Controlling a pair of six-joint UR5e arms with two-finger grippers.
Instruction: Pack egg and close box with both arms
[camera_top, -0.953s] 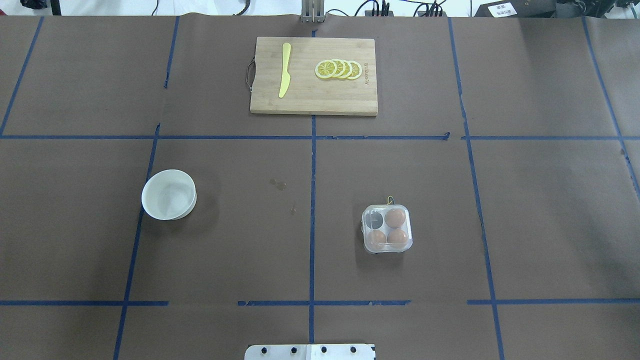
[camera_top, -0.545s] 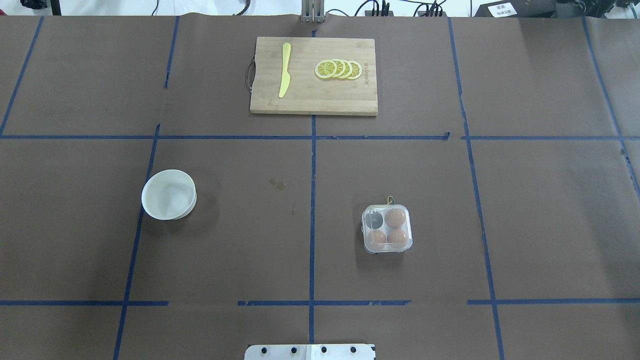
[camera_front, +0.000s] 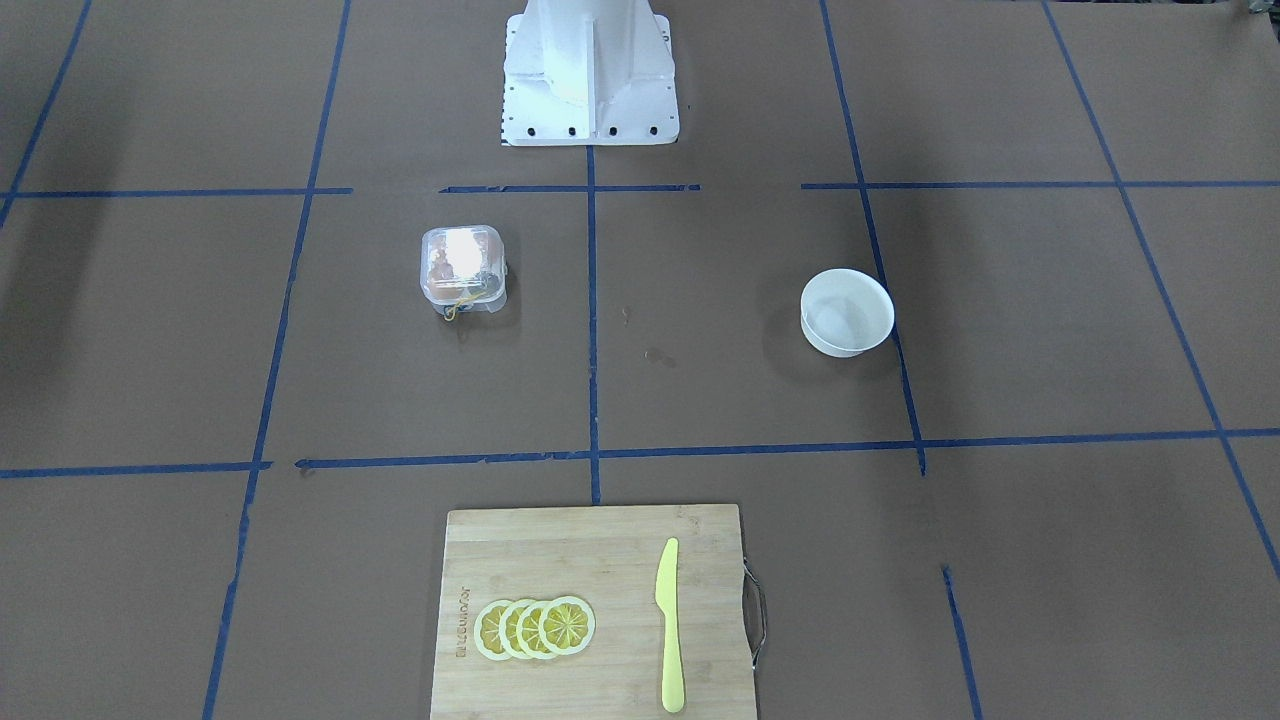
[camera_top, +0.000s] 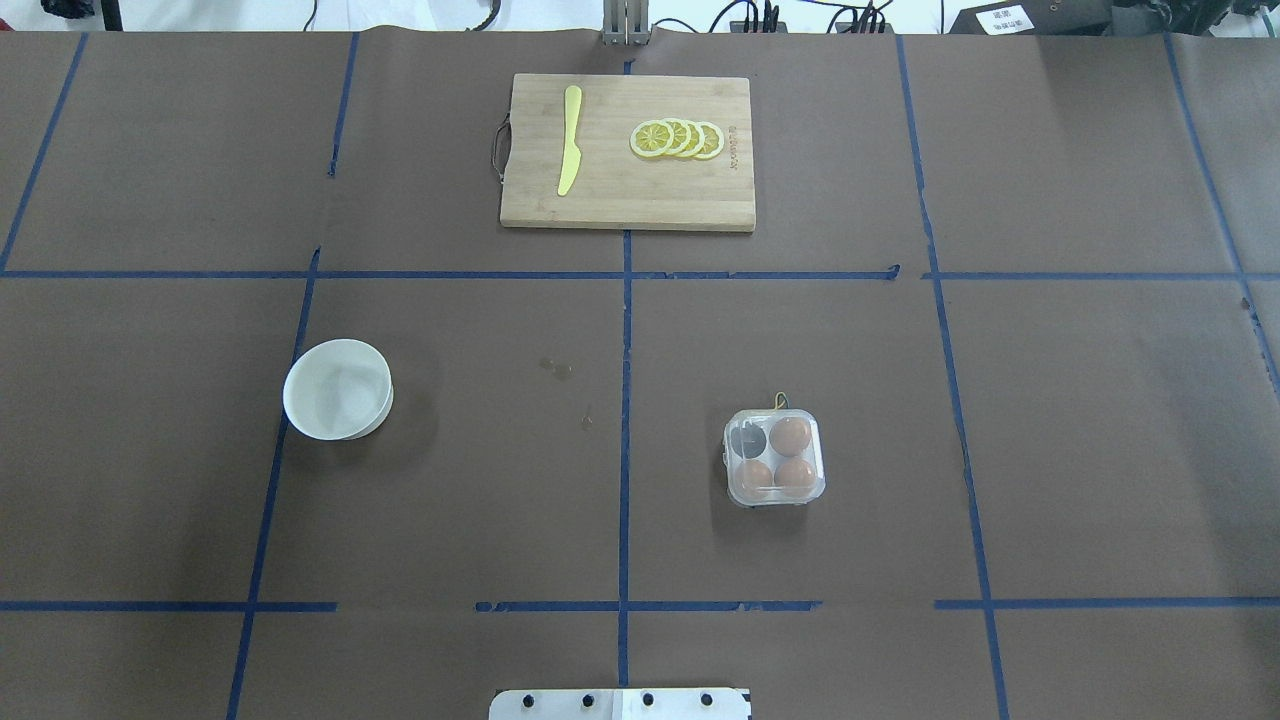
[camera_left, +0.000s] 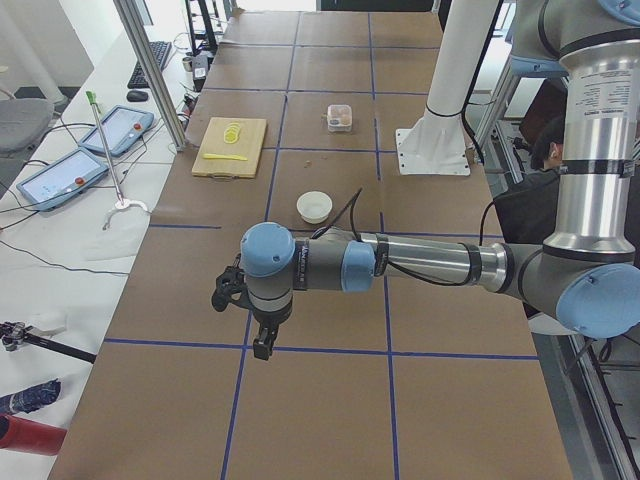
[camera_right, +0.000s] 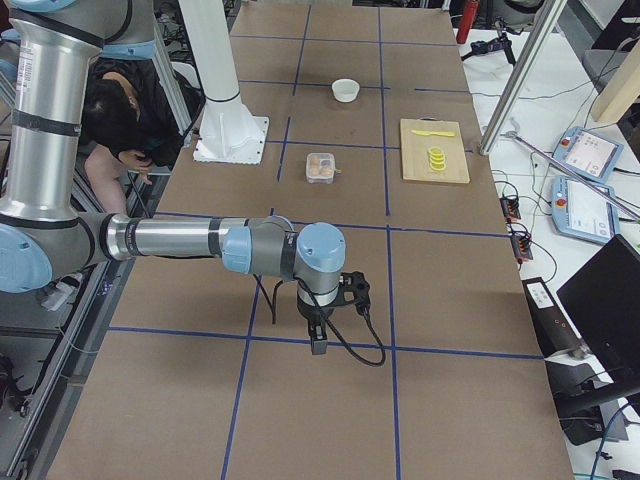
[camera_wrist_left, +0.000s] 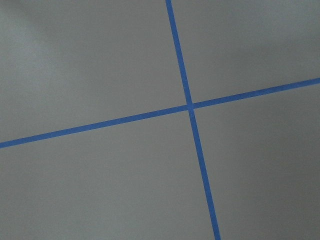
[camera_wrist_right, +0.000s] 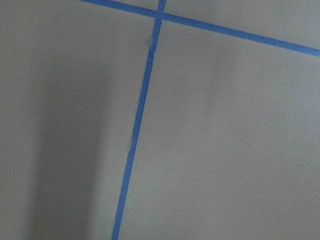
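Observation:
The clear box (camera_top: 775, 457) stands on the table's right half, and also shows in the front view (camera_front: 463, 265). Its lid seems to lie down over the cups, with the yellow string (camera_top: 779, 400) at its far side. Three brown eggs look alike: one in the far right cup (camera_top: 791, 436) and two in the near cups (camera_top: 755, 473). The far left cup (camera_top: 748, 437) is dark and empty. My left gripper (camera_left: 262, 345) and right gripper (camera_right: 318, 340) hang over bare table far from the box. I cannot tell whether they are open or shut.
A white bowl (camera_top: 337, 389) stands on the left half and looks empty. A wooden cutting board (camera_top: 620, 205) at the far middle carries a yellow knife (camera_top: 569, 140) and lemon slices (camera_top: 677, 138). The white robot base (camera_front: 590, 80) is at the near edge. Both wrist views show only taped table.

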